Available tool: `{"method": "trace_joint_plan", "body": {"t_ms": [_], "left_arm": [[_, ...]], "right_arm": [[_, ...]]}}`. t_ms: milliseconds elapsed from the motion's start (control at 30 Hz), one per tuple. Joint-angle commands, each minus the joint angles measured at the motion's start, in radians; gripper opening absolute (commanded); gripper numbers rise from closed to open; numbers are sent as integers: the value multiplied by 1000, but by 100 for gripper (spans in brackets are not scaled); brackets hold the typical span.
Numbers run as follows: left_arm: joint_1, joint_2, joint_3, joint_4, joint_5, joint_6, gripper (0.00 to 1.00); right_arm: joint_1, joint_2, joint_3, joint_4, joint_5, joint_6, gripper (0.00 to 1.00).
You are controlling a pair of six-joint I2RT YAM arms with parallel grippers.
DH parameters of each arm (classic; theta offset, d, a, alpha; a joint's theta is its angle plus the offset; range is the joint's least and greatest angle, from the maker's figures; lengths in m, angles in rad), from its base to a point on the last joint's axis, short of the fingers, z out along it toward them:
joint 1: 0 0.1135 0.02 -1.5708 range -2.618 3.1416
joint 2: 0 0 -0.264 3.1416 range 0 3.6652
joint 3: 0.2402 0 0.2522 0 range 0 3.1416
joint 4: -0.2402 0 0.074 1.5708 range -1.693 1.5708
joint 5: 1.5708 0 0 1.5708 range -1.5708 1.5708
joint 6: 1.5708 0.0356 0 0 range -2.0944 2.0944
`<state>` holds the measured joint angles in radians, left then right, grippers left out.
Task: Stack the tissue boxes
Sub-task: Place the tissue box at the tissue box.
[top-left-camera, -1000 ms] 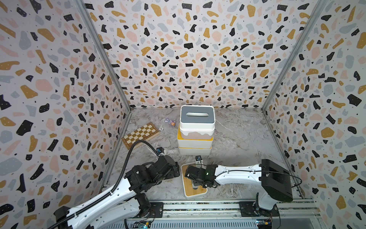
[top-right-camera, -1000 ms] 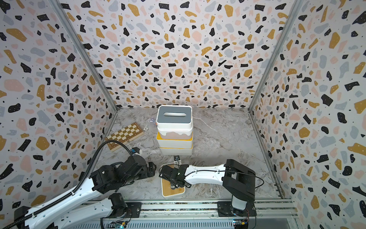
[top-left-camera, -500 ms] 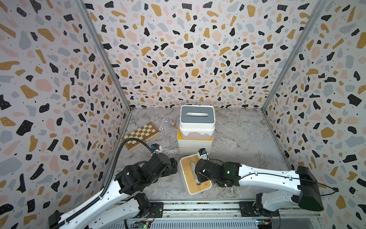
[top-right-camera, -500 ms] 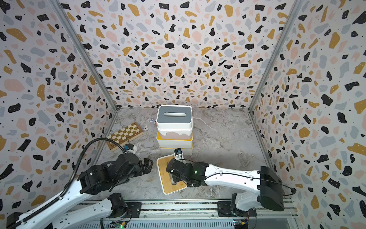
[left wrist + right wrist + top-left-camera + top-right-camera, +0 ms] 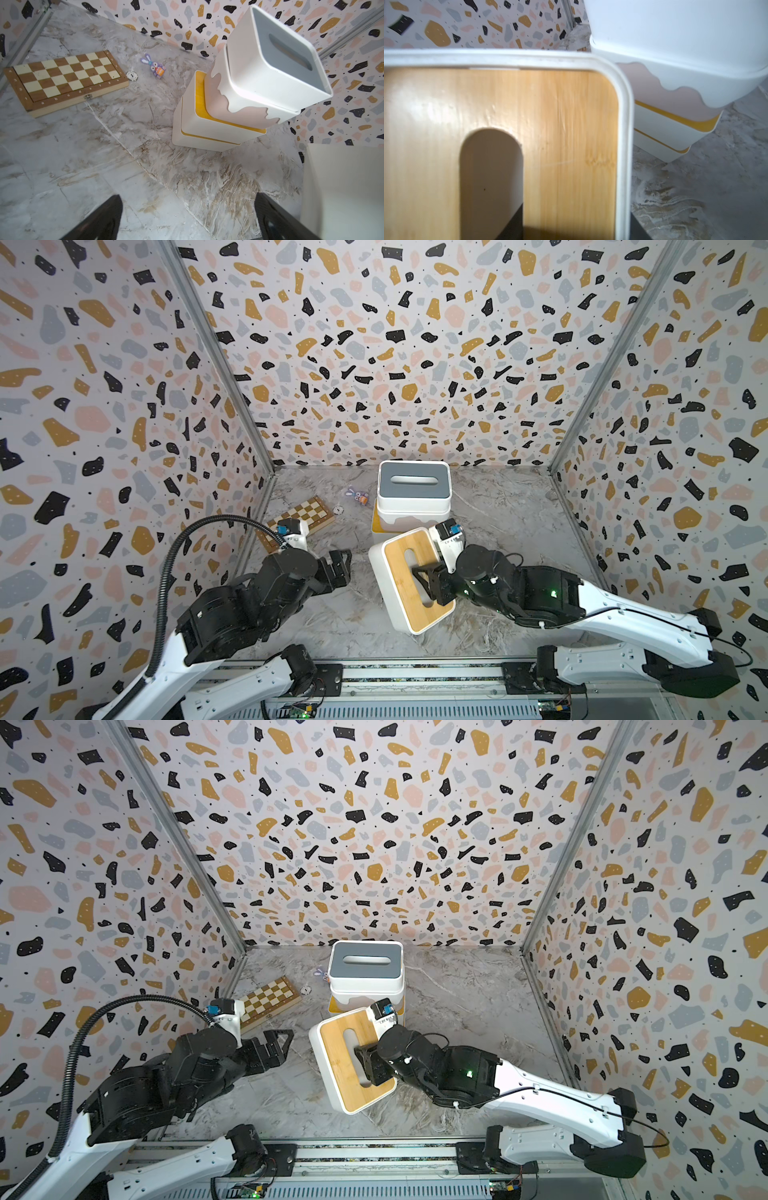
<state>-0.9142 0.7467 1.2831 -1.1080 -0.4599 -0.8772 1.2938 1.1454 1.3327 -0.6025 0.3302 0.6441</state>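
Right gripper (image 5: 428, 587) clamped on wood-lidded tissue box (image 5: 399, 568), one finger in its slot, box tilted just before four-box stack (image 5: 239, 99) toward the rear wall, grey-lidded box (image 5: 413, 485) topmost, left gripper (image 5: 341, 566) spread wide, empty, near chessboard (image 5: 305, 514).

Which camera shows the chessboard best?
The left wrist view: the whole chessboard is unobstructed, squares and latch clear. In both top views it is small, one corner behind the left arm. The right wrist view barely shows it, if at all.
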Motion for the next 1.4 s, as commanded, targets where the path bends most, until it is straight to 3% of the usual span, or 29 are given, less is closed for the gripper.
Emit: {"method": "trace_joint_plan", "body": {"t_ms": [0,233,367,667,900,1167,1367], "left_arm": [[6,28,70,-13,-40,87,99],[6,129,241,52,-73,244,100],[16,203,340,111,-96,328,99],[172,336,416,224,126,380,100],[289,382,388,292,281,345,100],[336,397,332,339,354,305,100],[356,400,312,350,374,290,100]], "right_arm": [[4,9,137,-11,39,-62,40],[-22,135,493,-122,124,-178,40],[-178,237,675,-215,50,-217,40],[-452,472,983,-357,-94,-280,40],[-539,565,1050,-365,-164,-283,40],[-587,641,1092,-373,-211,-296,42],[-606,684,1106,-385,-258,-302,51]]}}
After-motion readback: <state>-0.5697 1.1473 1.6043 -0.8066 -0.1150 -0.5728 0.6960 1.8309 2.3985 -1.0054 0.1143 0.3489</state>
